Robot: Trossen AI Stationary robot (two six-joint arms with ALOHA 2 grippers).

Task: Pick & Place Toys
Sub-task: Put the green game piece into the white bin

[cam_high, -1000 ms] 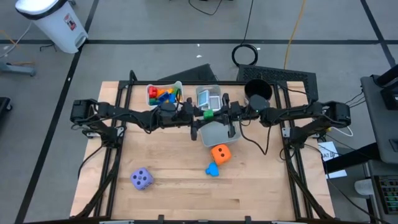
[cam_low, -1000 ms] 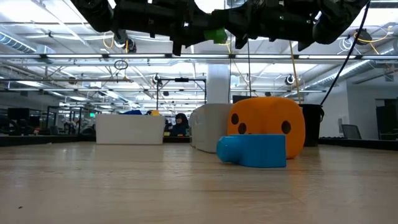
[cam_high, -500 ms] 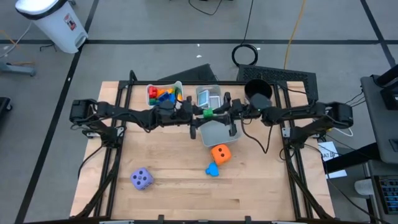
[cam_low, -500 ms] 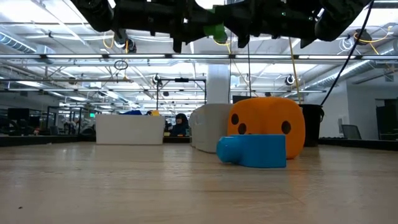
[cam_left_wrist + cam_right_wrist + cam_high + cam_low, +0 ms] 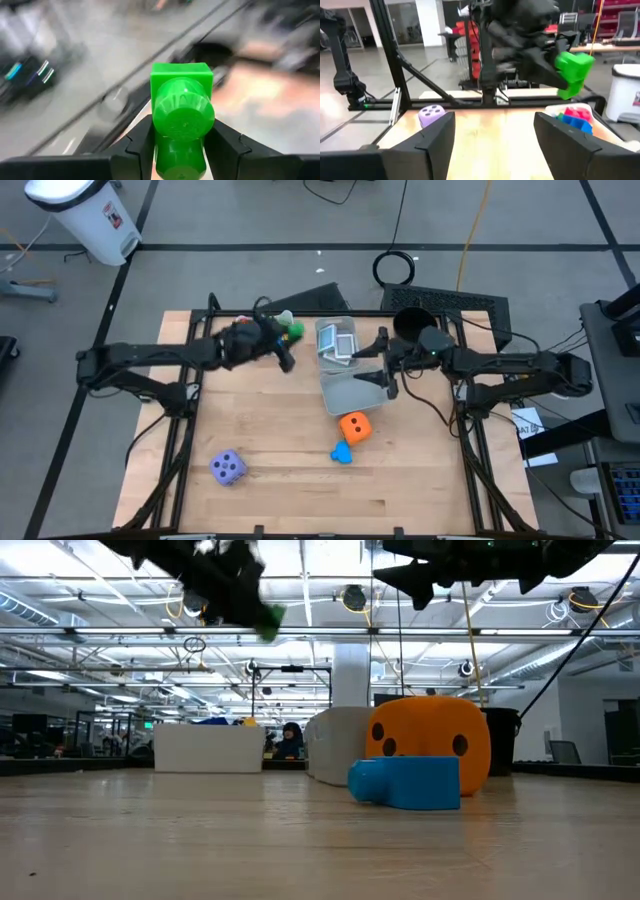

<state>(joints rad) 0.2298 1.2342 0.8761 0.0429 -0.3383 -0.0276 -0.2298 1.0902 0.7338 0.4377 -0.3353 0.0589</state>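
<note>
Left gripper (image 5: pixel 288 332): clamped on the green block (image 5: pixel 182 117), held high over the white bin (image 5: pixel 247 328) at the far edge; the bin is largely hidden.
Right gripper (image 5: pixel 383 366): jaws apart, over the grey bin (image 5: pixel 345 392).
Open worktop: purple die (image 5: pixel 228 468) near the front-left corner; orange die (image 5: pixel 355 426) touching blue block (image 5: pixel 342 452) mid-table.

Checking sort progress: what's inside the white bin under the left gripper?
The left gripper, holding a green block, covers most of the white bin. The right wrist view shows blue and red blocks inside; the rest is hidden.
</note>
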